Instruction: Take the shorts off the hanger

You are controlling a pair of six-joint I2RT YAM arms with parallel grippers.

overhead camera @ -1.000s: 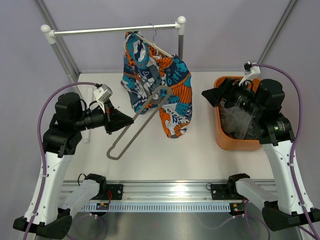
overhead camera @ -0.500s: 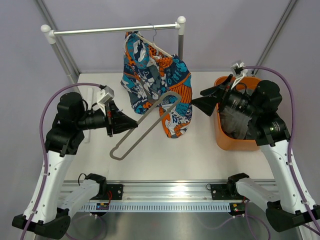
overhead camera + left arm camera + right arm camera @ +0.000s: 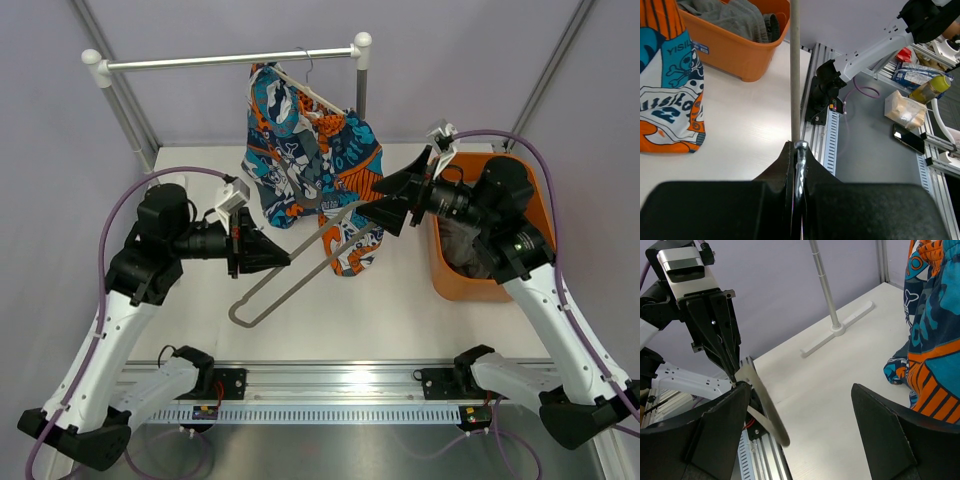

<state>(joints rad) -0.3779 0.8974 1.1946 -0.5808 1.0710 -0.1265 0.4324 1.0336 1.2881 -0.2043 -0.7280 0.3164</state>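
Observation:
The shorts (image 3: 300, 150), printed in teal, orange and white, hang from a cream hanger (image 3: 322, 98) whose wire hook sits on the rack rail (image 3: 200, 61). My left gripper (image 3: 285, 262) is shut on the metal hook (image 3: 801, 147) of a second, bare greyish hanger (image 3: 238, 310) that slants up toward the shorts. In the left wrist view that bare hanger (image 3: 795, 75) runs straight away from the jaws. My right gripper (image 3: 385, 205) stands open beside the shorts' right leg. In the right wrist view (image 3: 801, 390) the bare hanger's end (image 3: 762, 407) lies by its left finger, with the shorts (image 3: 930, 315) at the right.
An orange basket (image 3: 440, 255) with grey clothes stands on the table at the right, under my right arm; the left wrist view also shows the basket (image 3: 730, 45). The rack's upright and foot (image 3: 837, 332) stand at the back.
My left arm has carried the bare hanger right, toward the middle. My right arm has swung left from over the basket to beside the shorts, jaws still open.

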